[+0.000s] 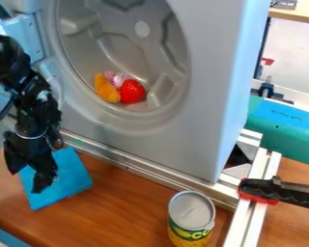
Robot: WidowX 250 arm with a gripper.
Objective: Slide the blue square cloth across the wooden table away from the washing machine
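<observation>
The black gripper hangs at the lower left of the view with its jaws spread apart, and the blue cloth is on the desk under them and just to their right; I cannot tell if they touch. The cloth looks almost square, so no side is clearly the long one. The can has a yellow and green label with letters, and the blue tape has handwriting.
</observation>
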